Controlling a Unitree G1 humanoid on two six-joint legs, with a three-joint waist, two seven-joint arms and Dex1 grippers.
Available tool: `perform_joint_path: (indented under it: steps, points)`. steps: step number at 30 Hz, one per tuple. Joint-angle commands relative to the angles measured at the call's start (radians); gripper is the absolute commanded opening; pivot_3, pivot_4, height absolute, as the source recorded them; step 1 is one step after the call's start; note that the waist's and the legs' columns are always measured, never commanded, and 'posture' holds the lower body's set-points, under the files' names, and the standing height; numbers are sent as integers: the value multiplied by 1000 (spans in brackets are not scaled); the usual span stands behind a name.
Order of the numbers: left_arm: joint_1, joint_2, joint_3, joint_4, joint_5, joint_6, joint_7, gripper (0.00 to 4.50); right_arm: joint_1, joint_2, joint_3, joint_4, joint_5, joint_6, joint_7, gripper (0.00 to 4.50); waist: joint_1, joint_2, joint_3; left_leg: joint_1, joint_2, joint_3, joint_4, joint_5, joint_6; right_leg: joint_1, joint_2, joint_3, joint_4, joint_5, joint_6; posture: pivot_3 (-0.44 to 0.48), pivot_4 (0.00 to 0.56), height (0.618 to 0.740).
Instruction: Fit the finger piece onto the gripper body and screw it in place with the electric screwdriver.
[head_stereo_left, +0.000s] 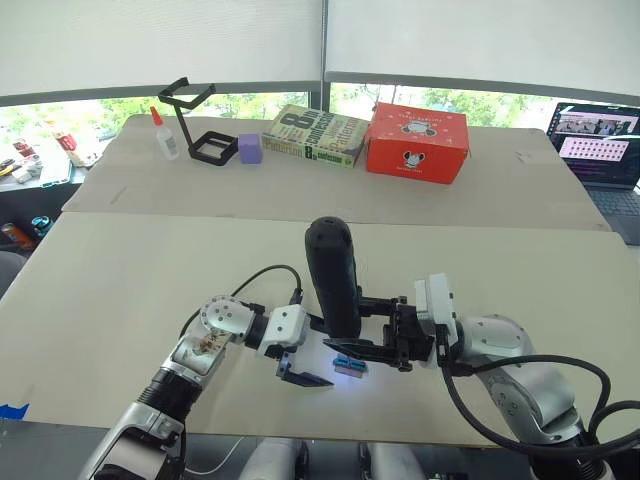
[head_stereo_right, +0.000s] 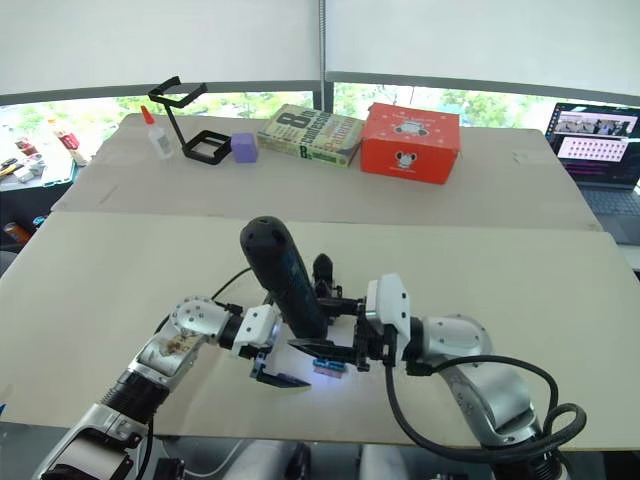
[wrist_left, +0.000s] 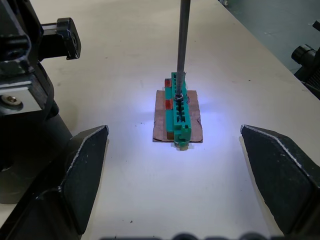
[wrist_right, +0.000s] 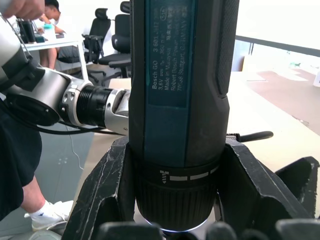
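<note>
the right end effector (head_stereo_left: 385, 345) was clamped on the electric screwdriver (head_stereo_left: 333, 275), which stood near upright over the near edge of the desk (head_stereo_left: 120, 290), its thin bit (wrist_left: 183, 45) touching down on a small green-and-black block (wrist_left: 178, 112) lit by the tool's own lamp. the left end effector (head_stereo_left: 300, 375) hovered just beside the block with its fingers (wrist_left: 75, 175) spread wide and nothing between them.

the block under the bit was the gripper body with the finger piece. a dark upright shape (head_stereo_right: 322, 268) behind the screwdriver was a finger of the right gripper. with the block resting loose on a brown pad (wrist_left: 161, 131) and nothing holding it, torque or side load from the bit could spin or tip it. a slight tilt of the tall tool could also make the bit skate off and jab the desk.
</note>
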Motion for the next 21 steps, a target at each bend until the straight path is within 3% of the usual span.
perform_joint_path:
  steps: [1,21]
  points:
    - [-2,-1,2,-36,-19,-7,0,4500,-13,0,-14,-29,14,-48,12,1911,0,0,0,0,0,0,0,0,0,0,0,0,0,0,0,0,150,740]
    - [-17,-1,9,-24,-18,-4,5,4500,-7,13,-1,-3,5,-57,17,1911,0,0,0,0,0,0,0,0,0,0,0,0,0,0,0,0,150,740]
